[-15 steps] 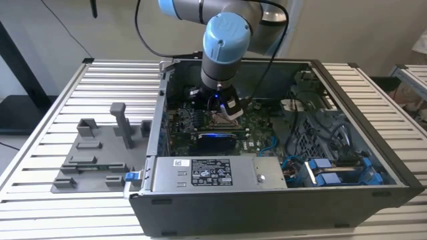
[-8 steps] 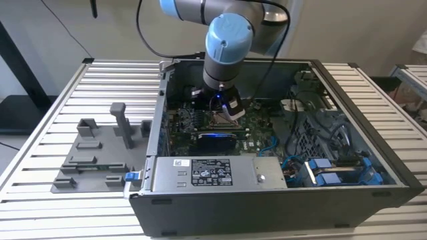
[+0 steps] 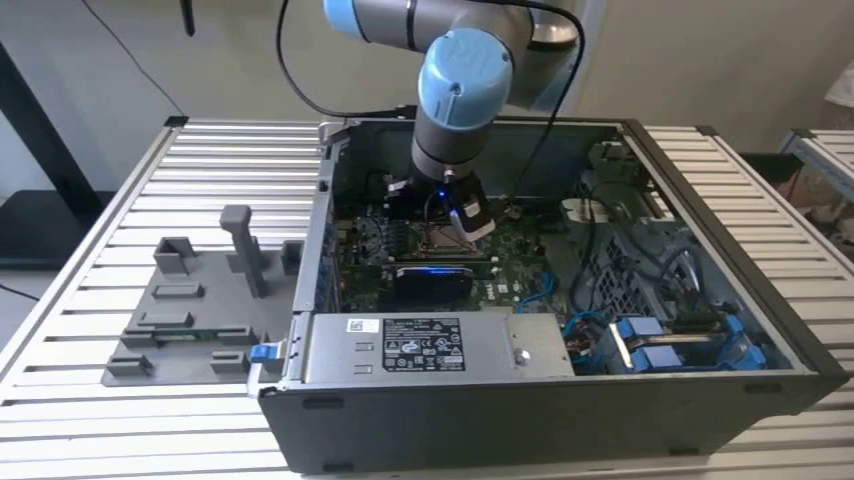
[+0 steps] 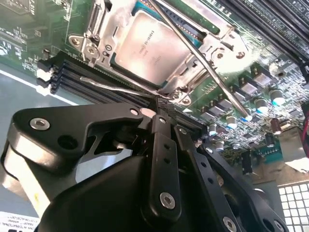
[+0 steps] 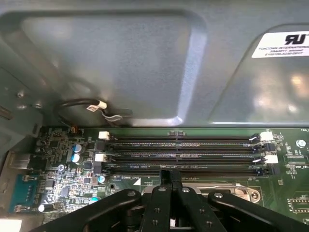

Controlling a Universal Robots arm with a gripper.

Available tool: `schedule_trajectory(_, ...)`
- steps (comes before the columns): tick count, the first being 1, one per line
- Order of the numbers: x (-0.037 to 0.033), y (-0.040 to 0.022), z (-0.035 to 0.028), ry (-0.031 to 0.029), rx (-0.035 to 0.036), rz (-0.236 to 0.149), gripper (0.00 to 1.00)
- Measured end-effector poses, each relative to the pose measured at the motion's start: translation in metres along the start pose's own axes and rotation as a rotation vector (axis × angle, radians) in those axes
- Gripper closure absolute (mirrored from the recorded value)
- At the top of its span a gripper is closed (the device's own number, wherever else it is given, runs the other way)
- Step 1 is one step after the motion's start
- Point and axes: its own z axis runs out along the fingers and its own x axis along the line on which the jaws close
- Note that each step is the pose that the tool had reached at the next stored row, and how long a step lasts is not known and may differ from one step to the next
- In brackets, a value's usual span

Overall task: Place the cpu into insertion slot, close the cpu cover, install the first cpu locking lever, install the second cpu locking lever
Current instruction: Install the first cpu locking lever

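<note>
A green circuit board (image 5: 63,159) is seen below a grey metal case wall (image 5: 120,63). Four long dark memory slots (image 5: 183,154) are laid side by side across the board, with white clips at their ends. The black gripper (image 5: 170,180) is held just beside the nearest slot, its fingers (image 5: 170,176) pressed together.

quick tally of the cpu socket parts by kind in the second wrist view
cpu: 1, seated in the socket
cpu cover: 1, a metal frame around the chip
locking levers: 2, a long rod crossing over the cpu and a shorter one beside the socket
gripper: 1
Total: 5
</note>
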Motion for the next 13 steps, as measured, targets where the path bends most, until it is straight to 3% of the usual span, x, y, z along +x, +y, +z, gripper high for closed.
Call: schedule_trajectory(13,-0.0142,0.0000,0.0018,-0.0002,-0.0002,0.000,0.89)
